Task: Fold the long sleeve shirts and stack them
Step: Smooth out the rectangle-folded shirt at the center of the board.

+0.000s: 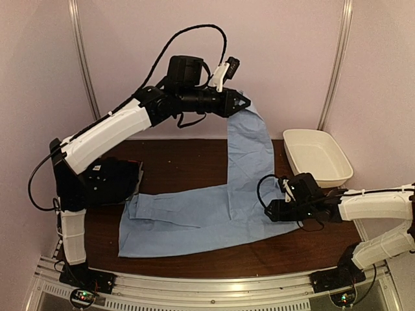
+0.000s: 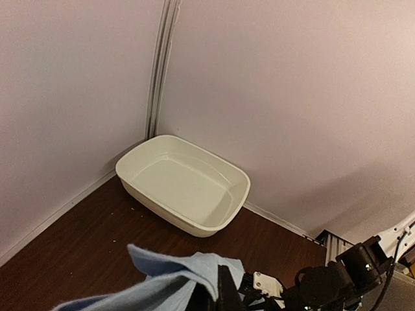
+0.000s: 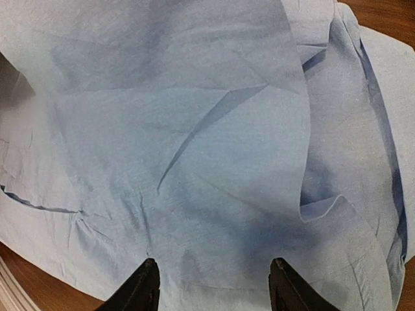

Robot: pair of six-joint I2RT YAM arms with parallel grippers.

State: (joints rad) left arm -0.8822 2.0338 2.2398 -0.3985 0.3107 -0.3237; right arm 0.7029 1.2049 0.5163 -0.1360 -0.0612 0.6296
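The left fingers (image 1: 241,102) are clenched on one end of the light blue shirt (image 1: 194,217) and hold it up high. The right fingers (image 1: 271,208) are spread apart, low over the shirt on the surface (image 1: 188,162). A white tub (image 1: 318,155) sits just past them.

Dim, pinkish light — soft grain — a shadow darkens the blue shirt (image 3: 194,149) close-up.

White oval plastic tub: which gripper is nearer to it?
Right. The right gripper is low over the light blue cloth shirt, beside the tub's near edge; the left gripper is raised to its left, shut on the sleeve.
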